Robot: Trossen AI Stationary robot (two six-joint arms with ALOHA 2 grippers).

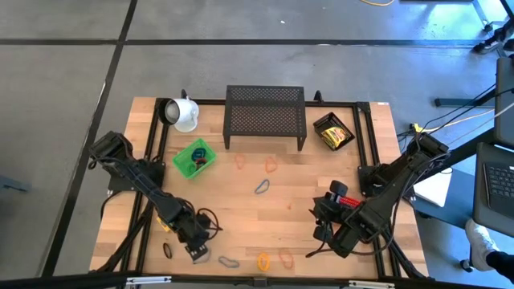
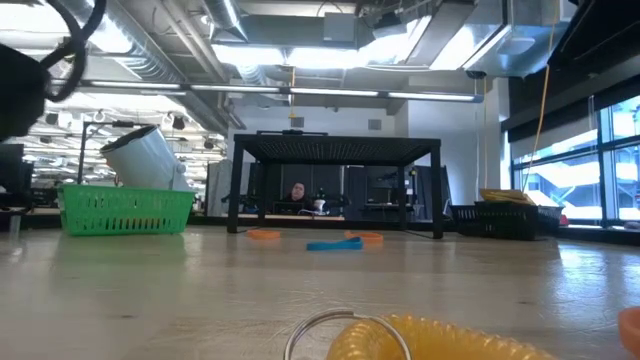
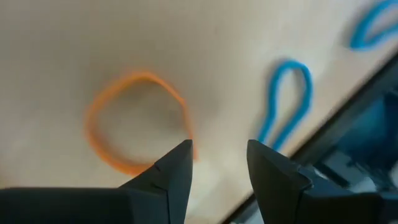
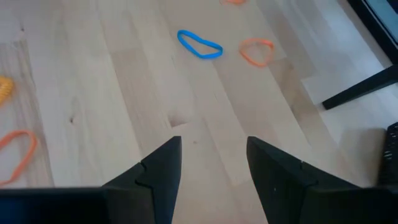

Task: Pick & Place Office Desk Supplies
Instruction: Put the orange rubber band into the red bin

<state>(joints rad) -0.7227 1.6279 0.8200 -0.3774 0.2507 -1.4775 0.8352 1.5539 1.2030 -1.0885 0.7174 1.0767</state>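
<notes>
left gripper point(image 3: 217, 168): narrow gap, empty, low over orange loop point(image 3: 134, 121) at worktop point(image 1: 241, 209) front | advice: straddle one strand, press down, then pinch | right gripper point(image 4: 211, 165): apart, empty, waiting right | bin point(image 1: 193, 157) likely goal

Bright ceiling strip lights point(image 2: 300, 45) glare in the low view. The close yellow coil point(image 2: 430, 340) there and the orange loop point(image 3: 134, 121) in the left wrist view are blurred.
</notes>
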